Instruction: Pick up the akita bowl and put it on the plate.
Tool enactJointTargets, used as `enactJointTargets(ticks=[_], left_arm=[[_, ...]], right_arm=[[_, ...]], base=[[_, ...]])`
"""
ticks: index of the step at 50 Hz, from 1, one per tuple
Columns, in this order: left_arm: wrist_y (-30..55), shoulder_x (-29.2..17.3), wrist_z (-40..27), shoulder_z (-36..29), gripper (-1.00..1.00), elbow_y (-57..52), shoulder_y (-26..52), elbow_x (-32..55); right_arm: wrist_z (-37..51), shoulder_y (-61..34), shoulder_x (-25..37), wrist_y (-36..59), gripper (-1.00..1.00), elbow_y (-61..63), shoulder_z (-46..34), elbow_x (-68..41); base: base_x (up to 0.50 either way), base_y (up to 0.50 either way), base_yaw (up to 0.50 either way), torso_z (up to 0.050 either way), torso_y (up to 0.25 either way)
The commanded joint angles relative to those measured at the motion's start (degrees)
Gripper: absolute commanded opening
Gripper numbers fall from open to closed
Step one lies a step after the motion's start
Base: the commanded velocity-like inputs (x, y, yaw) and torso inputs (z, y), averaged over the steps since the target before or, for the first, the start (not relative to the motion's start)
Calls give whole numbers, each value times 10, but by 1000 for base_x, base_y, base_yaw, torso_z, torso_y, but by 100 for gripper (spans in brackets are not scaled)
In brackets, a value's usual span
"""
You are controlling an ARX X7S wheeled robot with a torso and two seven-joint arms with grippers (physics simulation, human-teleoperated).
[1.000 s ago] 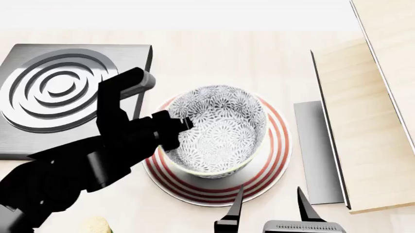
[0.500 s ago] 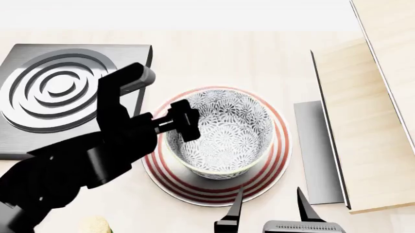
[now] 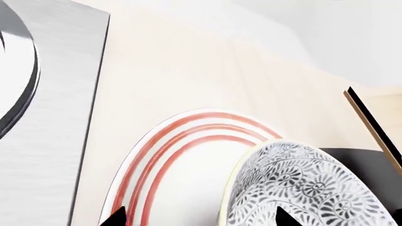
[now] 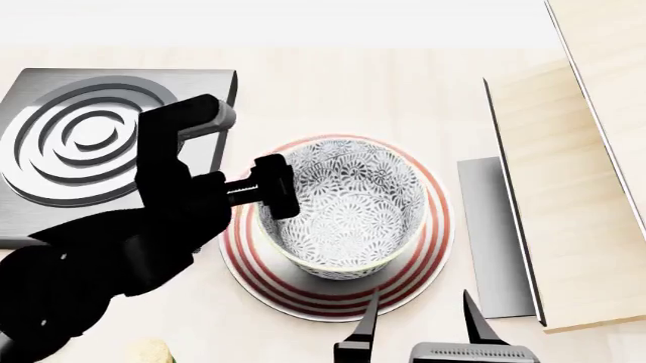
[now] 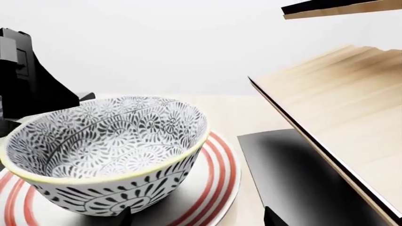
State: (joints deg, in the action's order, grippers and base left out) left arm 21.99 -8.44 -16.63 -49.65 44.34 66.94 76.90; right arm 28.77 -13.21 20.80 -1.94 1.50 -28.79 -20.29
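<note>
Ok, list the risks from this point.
The left gripper hangs right at the akita bowl rim; pulling away carelessly could clip the rim and tip or drag it. The bowl sits upright on the plate, roughly centred, but a nudge might slide it off-centre. The right gripper, open, waits near the plate's front edge.

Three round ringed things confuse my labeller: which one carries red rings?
The plate, flat and white with thin red rings at its rim, under the akita bowl. The stove burner is grey metal; the bowl has a grey-black floral pattern.
</note>
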Motion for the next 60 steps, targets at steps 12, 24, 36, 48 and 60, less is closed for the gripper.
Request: enactJointTargets(ticks=[12, 24, 36, 48, 60], left_arm=[[-12, -67, -108, -13, 100, -166, -33, -29], [-20, -132, -174, -6, 100, -296, -55, -40], [-26, -199, -225, 13, 100, -413, -73, -37], [-34, -262, -255, 42, 100, -509, -84, -20], [-42, -314, -290, 62, 100, -568, -90, -28]], right_arm=[[0, 1, 0, -5, 100, -3, -2, -1], [4, 5, 4, -3, 100, 10, -2, -1], [5, 4, 4, -4, 100, 7, -3, -1], [9, 5, 7, 1, 100, 18, -4, -1], [27, 0, 26, 20, 100, 58, 11, -5]], base=[[0, 0, 0, 0, 0], [0, 0, 0, 0, 0], [0, 0, 0, 0, 0], [0, 0, 0, 0, 0], [0, 0, 0, 0, 0]])
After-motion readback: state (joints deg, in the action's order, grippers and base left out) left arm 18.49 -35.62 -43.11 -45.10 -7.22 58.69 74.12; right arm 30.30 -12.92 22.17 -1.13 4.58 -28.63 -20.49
